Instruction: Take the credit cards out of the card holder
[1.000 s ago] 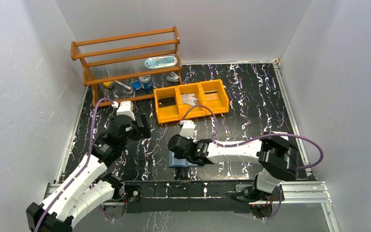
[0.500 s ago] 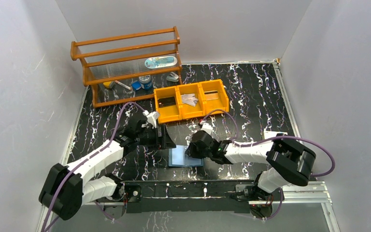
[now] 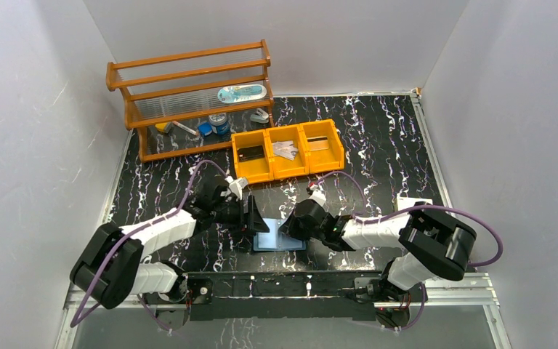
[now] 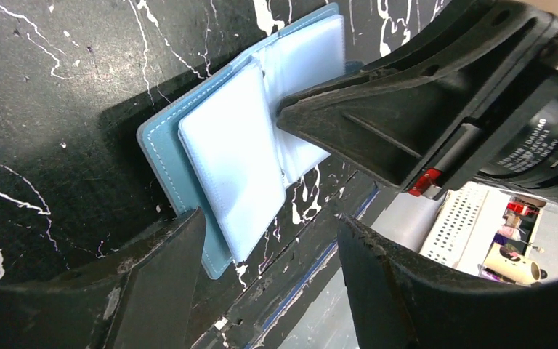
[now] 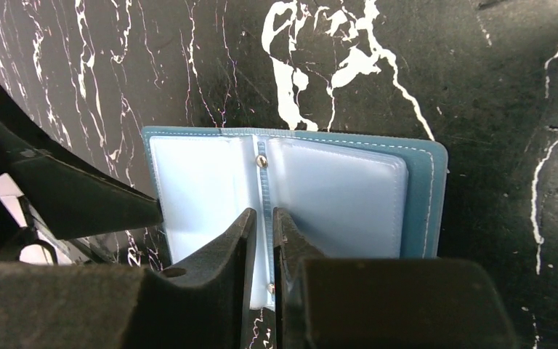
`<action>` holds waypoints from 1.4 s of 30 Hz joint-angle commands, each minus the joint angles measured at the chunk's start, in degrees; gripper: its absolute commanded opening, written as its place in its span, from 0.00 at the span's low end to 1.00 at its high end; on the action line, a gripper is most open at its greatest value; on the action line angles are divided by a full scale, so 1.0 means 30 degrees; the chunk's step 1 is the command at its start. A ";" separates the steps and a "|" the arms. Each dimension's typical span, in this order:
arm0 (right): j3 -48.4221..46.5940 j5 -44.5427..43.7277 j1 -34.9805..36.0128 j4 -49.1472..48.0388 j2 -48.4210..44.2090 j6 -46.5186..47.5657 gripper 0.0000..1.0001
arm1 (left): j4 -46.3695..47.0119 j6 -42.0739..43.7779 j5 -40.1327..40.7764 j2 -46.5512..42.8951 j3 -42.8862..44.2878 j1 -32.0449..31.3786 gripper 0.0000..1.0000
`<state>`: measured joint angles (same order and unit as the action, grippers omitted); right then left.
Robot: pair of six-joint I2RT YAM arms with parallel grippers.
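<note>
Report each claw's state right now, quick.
Left claw: open, holding nothing, poised at the card holder.
Right claw: nearly closed, apparently pinching the card holder's centre fold.

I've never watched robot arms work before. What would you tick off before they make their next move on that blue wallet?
1. Card holder lies open, inside facing up: ok.
2. Right gripper is nearly closed on the holder's spine, steadying it: ok.
3. Left gripper is open, straddling the edge of one leaf, gripping nothing: ok.
4. Any card left inside: cannot tell. The pockets look pale and blank.
5. Orange tray holds items in all three compartments: ok.
</note>
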<state>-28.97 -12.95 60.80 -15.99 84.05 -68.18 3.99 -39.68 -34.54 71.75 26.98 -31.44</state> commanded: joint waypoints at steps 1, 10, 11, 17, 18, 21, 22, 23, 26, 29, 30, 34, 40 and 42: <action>0.0603 -0.0110 0.0016 0.0782 0.0389 -0.0386 0.23 | 0.0460 0.0114 -0.0083 0.0703 -0.0103 -0.0400 0.64; 0.0638 0.0179 0.0023 0.0364 0.1317 -0.0591 0.23 | 0.0977 -0.0115 0.0237 0.0832 0.0107 -0.1029 0.40; 0.0634 0.0203 0.0040 0.0296 0.1464 -0.0640 0.23 | 0.1020 -0.0167 0.0221 0.0550 0.0186 -0.1062 0.37; 0.0700 0.0350 0.0045 -0.0088 0.1943 -0.0870 0.23 | 0.2098 -0.0570 -0.0909 -0.0107 0.0448 -0.1119 0.21; 0.0712 0.0353 0.0046 -0.0090 0.1960 -0.0884 0.23 | 0.2516 -0.0744 -0.1193 -0.0018 0.0404 -0.1121 0.17; 0.0747 0.0291 0.0054 -0.0162 0.1951 -0.0944 0.23 | 0.4161 -0.1476 -0.1964 0.0405 0.0126 -0.1165 0.08; 0.0772 0.0287 0.0032 -0.0224 0.1906 -0.0944 0.24 | 0.4586 -0.1749 -0.2068 0.0570 0.0016 -0.1178 0.06; 0.0819 0.0294 0.0041 -0.0261 0.1893 -0.0970 0.24 | 0.4943 -0.1909 -0.2092 0.0723 -0.0086 -0.1205 0.06; 0.0986 0.0286 0.0063 -0.0504 0.1777 -0.1024 0.24 | 0.5047 -0.1902 -0.1790 0.1222 -0.0165 -0.1293 0.09; 0.1213 0.0129 0.0035 -0.0704 0.1572 -0.1161 0.25 | 0.3457 -0.1059 -0.0855 0.1855 0.0246 -0.1424 0.18; 0.1266 0.0065 0.0023 -0.0669 0.1503 -0.1191 0.25 | 0.2744 -0.0688 -0.0406 0.2089 0.0393 -0.1467 0.20; 0.1393 -0.0087 0.0038 -0.0731 0.1355 -0.1266 0.26 | 0.1755 -0.0007 0.0690 0.2566 0.0321 -0.1531 0.22; 0.1366 0.0006 0.0038 -0.0988 0.1316 -0.1199 0.28 | 0.1237 0.0217 0.1721 0.2531 0.0247 -0.1703 0.27; 0.1366 -0.0083 0.0051 -0.0977 0.1046 -0.1130 0.30 | 0.0724 0.0567 0.2230 0.2484 0.0425 -0.1761 0.29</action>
<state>-27.16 -12.01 60.77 -25.10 87.39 -73.23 10.72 -40.88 -32.56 79.42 27.09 -36.14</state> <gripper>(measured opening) 0.284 0.268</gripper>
